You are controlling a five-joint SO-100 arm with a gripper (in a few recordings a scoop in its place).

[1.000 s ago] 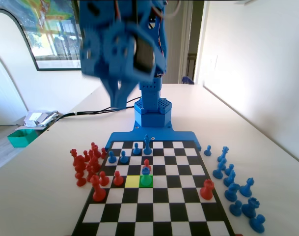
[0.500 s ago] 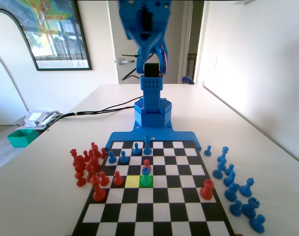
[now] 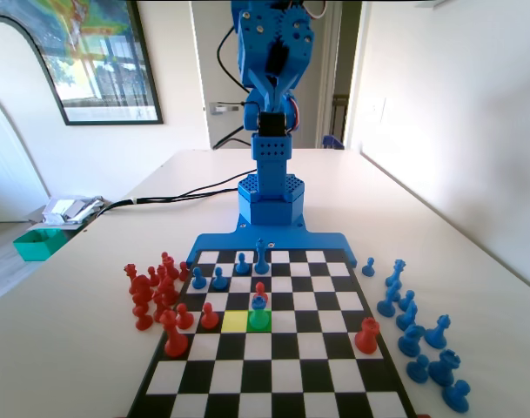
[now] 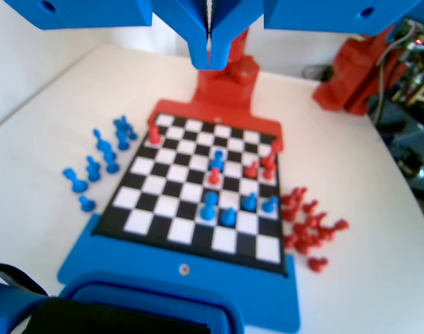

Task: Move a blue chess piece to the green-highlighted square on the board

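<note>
- Jaws: pressed together with nothing between them; in the wrist view the gripper [image 4: 210,52] hangs from the top edge, high over the board [image 4: 156,236].
- In the fixed view the blue arm [image 3: 271,104] stands folded upright at the far end; can't make out the jaw tips there.
- Blue piece [image 3: 259,304] stands on the green square [image 3: 260,321], upright, well below and apart from the jaws.
- In the wrist view the same piece [image 4: 216,161] sits near mid-board, straight below the jaw tips in the picture but far under them; the green tint is not readable there, picture is soft.
- Piece look: taller than the pawns near it, wide head, flared base, blue plastic.
- A red pawn [image 3: 261,290] stands just behind it on the next square toward the arm, near but touching or not is unclear.
- Yellow square [image 3: 235,321] is right beside the green one, on its left in the fixed view, with nothing on it.
- More blue pieces [image 3: 241,262] stand on the board's rows near the arm.
- Off-board: a red cluster [image 3: 153,292] on the left of the fixed view, a blue group [image 3: 418,335] on the right, all on the white table [image 3: 90,348].
</note>
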